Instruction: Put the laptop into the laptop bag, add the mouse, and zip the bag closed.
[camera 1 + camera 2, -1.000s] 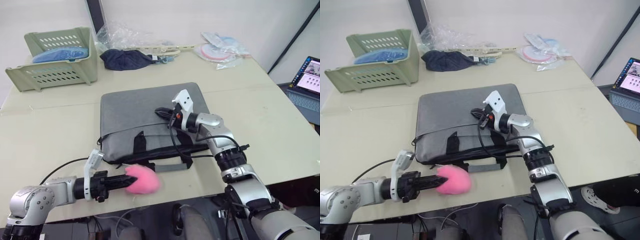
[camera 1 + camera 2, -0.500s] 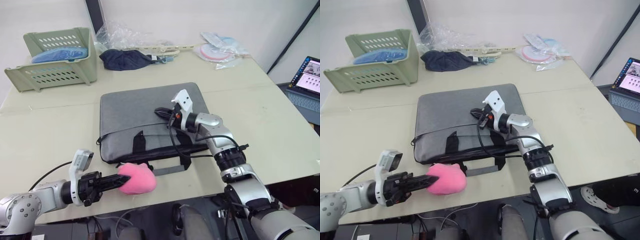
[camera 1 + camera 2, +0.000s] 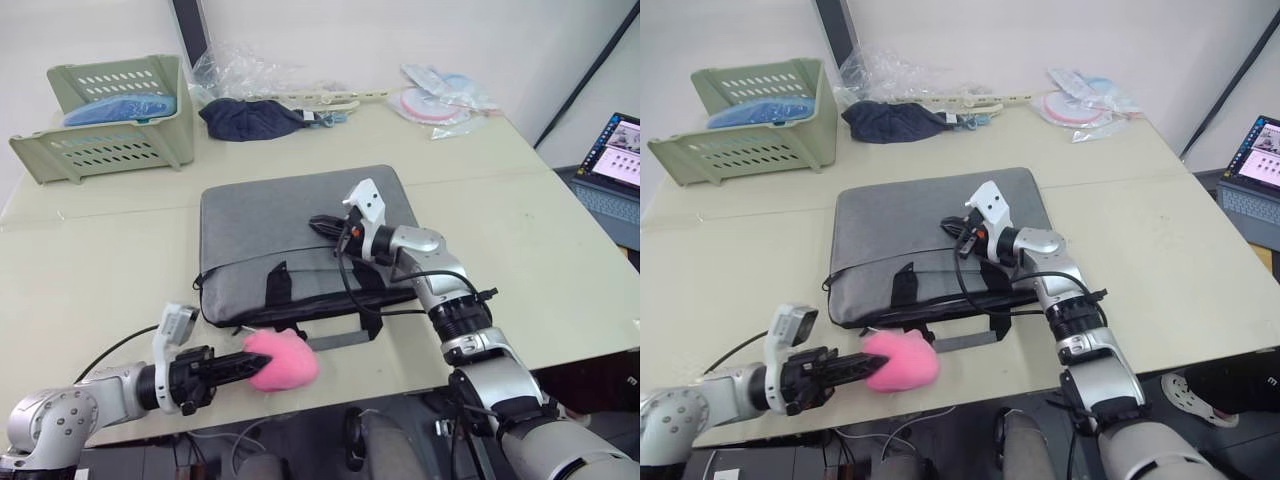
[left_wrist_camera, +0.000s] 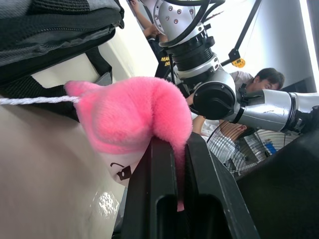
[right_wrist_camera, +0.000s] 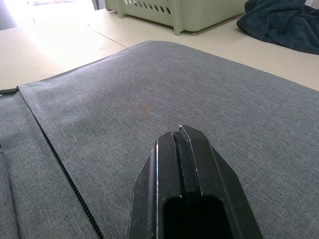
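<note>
Pink pompom (image 3: 283, 361) pinched in left tool (image 3: 243, 366), right tool (image 5: 180, 137) closed, empty, on laptop bag (image 3: 290, 240)

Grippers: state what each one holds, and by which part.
The left gripper pinches the pink pompom by its fluffy edge nearest the arm. The right gripper, jaws shut, holds nothing; it rests on the bag.

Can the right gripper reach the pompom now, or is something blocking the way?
Probably not easily. The right gripper rests shut on top of the bag, while the left gripper already pinches the pompom at the table's near edge.
</note>
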You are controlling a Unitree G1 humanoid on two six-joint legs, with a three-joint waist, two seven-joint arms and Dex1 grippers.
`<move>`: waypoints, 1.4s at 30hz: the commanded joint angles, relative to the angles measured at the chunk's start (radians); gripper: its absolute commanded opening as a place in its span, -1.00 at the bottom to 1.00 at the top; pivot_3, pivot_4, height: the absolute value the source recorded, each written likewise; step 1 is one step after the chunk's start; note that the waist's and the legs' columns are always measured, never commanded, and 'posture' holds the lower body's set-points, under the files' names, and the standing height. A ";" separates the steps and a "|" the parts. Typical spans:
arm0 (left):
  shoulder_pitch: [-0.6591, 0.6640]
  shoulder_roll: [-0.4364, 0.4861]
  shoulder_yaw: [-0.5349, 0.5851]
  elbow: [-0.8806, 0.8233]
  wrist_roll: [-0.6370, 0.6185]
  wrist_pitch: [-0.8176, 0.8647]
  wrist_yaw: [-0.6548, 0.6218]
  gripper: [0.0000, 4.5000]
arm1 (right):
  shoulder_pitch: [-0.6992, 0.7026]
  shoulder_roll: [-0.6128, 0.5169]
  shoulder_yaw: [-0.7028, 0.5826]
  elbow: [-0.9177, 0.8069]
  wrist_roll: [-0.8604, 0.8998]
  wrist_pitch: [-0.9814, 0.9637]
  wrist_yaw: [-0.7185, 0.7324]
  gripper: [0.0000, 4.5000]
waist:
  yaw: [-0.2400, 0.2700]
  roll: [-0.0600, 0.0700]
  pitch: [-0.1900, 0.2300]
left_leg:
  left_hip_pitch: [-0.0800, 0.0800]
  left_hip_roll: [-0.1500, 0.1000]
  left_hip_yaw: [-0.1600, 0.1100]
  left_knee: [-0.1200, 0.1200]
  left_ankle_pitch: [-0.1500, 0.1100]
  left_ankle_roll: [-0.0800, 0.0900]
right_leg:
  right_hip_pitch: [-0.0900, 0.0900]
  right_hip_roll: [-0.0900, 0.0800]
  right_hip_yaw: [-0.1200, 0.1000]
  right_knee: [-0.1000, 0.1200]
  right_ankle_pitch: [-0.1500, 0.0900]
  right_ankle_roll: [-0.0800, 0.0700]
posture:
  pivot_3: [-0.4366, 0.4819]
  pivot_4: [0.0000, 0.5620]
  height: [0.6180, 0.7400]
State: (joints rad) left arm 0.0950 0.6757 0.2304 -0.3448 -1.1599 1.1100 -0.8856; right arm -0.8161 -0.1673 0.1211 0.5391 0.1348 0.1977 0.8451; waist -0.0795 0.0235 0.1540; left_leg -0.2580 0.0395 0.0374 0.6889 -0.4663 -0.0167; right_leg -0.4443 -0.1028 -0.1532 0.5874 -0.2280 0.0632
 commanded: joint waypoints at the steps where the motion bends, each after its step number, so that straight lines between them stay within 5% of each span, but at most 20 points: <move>1: -0.043 -0.029 -0.062 -0.031 0.000 -0.012 -0.003 -0.97 | 0.060 0.010 0.071 0.089 -0.055 0.061 0.002 -1.00 | 0.000 0.000 0.000 | 0.000 0.000 0.000 0.000 0.000 0.000 | 0.000 0.000 0.000 0.000 0.000 0.000 | -0.05 -0.47 1.00; 26: -0.250 -0.110 -0.264 0.011 0.075 -0.011 -0.012 -0.97 | 0.069 0.006 0.073 0.076 -0.057 0.067 -0.003 -1.00 | 0.004 -0.003 -0.002 | 0.000 0.000 0.001 0.001 0.000 0.000 | 0.000 0.000 -0.002 0.000 0.000 0.000 | -0.05 -0.47 1.00; 42: -0.309 -0.155 -0.279 -0.004 0.080 0.003 0.012 -0.97 | 0.071 0.003 0.074 0.069 -0.056 0.072 -0.002 -1.00 | 0.008 -0.002 -0.001 | 0.000 0.000 0.000 0.002 0.000 0.000 | 0.001 0.000 -0.002 0.000 0.000 0.000 | -0.05 -0.47 1.00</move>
State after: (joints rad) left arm -0.1917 0.5452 -0.0217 -0.3006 -1.0541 1.1117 -0.8603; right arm -0.8135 -0.1737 0.1213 0.5319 0.1347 0.1976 0.8448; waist -0.0711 0.0215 0.1526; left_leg -0.2581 0.0393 0.0377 0.6913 -0.4662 -0.0166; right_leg -0.4433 -0.1028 -0.1548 0.5875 -0.2278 0.0635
